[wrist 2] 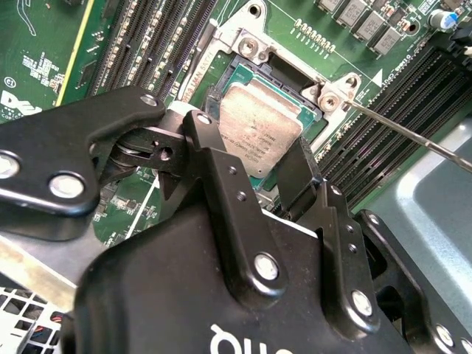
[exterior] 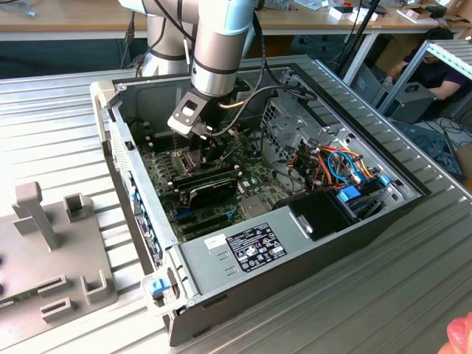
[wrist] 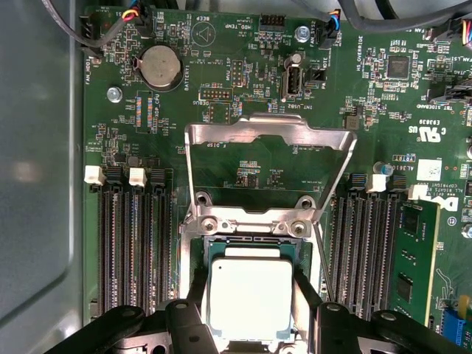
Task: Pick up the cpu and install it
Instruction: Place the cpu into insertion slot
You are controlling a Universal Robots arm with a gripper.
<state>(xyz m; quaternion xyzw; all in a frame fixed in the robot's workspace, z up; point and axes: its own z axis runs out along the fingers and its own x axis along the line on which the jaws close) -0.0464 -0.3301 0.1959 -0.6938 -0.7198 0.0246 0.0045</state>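
Fixture: a grey plastic jig (exterior: 44, 243) stands at the exterior view's lower left on the ribbed metal worktop (exterior: 383, 295).
Computer case: the open case (exterior: 310, 243) lies on its side across the middle of the exterior view, with the green motherboard (exterior: 166, 184) in its left half.
Arm: the robot arm (exterior: 221, 44) comes down from the top centre into the case.
End effector: the end effector (exterior: 210, 151) is low over the motherboard. In the first wrist view its black fingers (wrist: 199, 291) are narrowed against two opposite edges of the cpu, holding it.
Cpu: the cpu (wrist: 251, 299) sits between the fingers at the socket, silver top up. I cannot tell whether it is fully seated.
Socket frame: the hinged metal frame (wrist: 265, 133) is swung open just beside the cpu.
Memory slots: black slots (wrist: 136, 243) flank the socket.
Power supply: a grey box (exterior: 243, 247) sits at the case's lower centre.
Cables: coloured cables (exterior: 346, 166) sit right of centre.
Person: a seated person (exterior: 446, 74) is at the upper right.
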